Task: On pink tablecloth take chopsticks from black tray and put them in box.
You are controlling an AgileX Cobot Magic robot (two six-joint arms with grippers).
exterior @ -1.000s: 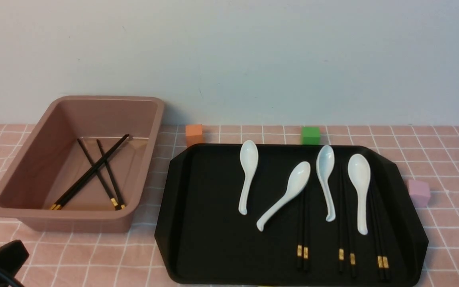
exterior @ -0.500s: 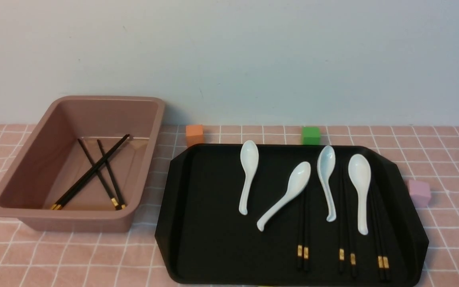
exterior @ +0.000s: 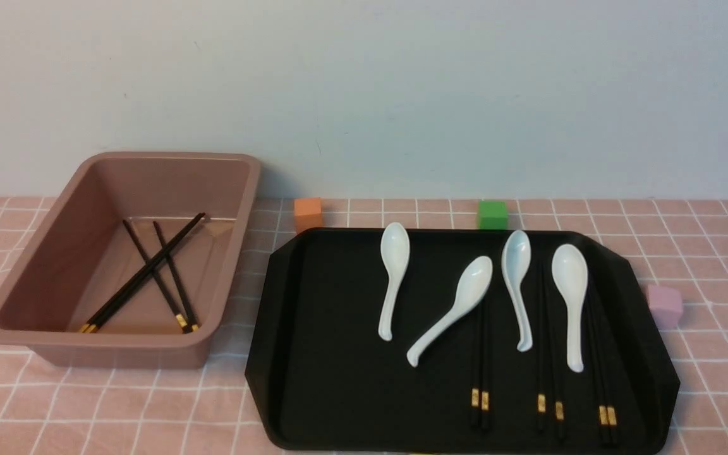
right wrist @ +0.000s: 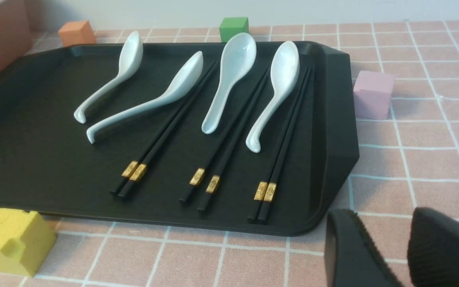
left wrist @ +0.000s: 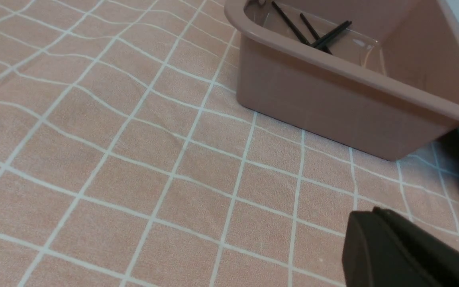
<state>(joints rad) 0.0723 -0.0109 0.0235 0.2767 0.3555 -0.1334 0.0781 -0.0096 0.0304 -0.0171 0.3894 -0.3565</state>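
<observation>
The black tray (exterior: 313,354) lies on the pink tablecloth (exterior: 149,404), right of the box (exterior: 117,338). Three pairs of chopsticks (exterior: 481,379) lie in the tray's right half, gold bands toward me; they also show in the right wrist view (right wrist: 165,131). Two crossed pairs of chopsticks (exterior: 149,278) lie in the box, also in the left wrist view (left wrist: 313,34). My left gripper (left wrist: 367,213) is shut and empty over the cloth, short of the box (left wrist: 333,99). My right gripper (right wrist: 381,223) is open and empty over the cloth, by the tray's near right corner (right wrist: 333,191). Neither gripper shows in the front view.
Several white spoons (exterior: 392,278) lie in the tray among the chopsticks. An orange cube (exterior: 307,212) and a green cube (exterior: 492,213) stand behind the tray, a lilac cube (exterior: 664,304) to its right, a yellow cube (right wrist: 12,241) at its near edge. A wall stands behind.
A dark part of my left arm at the front view's lower left corner has withdrawn out of that view. Nothing else has moved.
</observation>
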